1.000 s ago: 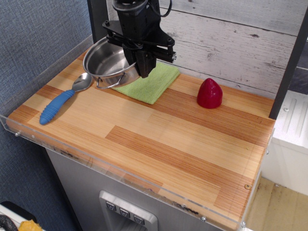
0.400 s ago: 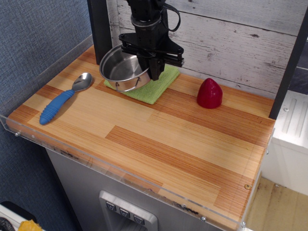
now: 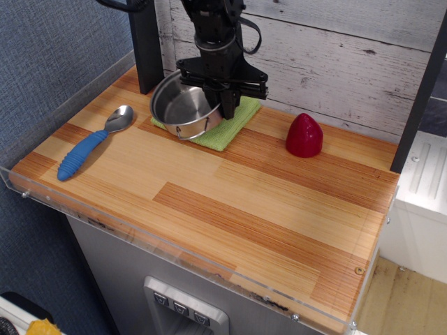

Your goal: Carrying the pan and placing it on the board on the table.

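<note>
We note the pan [image 3: 184,110], gripped at its rim by our hand [image 3: 227,105], has shifted further over the board [image 3: 222,124] beneath it, nearly ready for release.

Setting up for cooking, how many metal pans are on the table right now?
1. The pan sits tilted over the green board at the table's back, held by the gripper. None looks hidden.
</note>
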`<state>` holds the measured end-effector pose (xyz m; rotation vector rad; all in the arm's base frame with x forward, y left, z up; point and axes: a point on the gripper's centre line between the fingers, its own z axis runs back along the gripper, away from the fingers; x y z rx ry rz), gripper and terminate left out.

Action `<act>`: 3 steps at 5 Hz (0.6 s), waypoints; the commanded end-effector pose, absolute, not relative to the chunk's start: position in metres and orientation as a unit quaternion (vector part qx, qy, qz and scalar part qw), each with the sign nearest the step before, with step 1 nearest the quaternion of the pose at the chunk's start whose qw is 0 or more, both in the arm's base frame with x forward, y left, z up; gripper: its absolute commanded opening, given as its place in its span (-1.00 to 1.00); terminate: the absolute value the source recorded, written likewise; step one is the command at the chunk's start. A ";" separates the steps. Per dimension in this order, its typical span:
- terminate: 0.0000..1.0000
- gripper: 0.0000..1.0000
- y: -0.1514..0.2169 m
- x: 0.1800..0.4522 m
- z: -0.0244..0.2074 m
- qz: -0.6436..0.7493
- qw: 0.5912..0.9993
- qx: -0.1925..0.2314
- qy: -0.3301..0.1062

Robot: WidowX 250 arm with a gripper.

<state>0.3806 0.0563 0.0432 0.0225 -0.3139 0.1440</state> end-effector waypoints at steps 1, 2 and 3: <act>-1.00 -1.00 0.069 0.392 0.058 0.080 0.978 0.015 -0.190; -1.00 1.00 0.068 0.390 0.059 0.081 0.978 0.009 -0.192; -1.00 1.00 0.065 0.383 0.078 0.088 0.973 -0.003 -0.214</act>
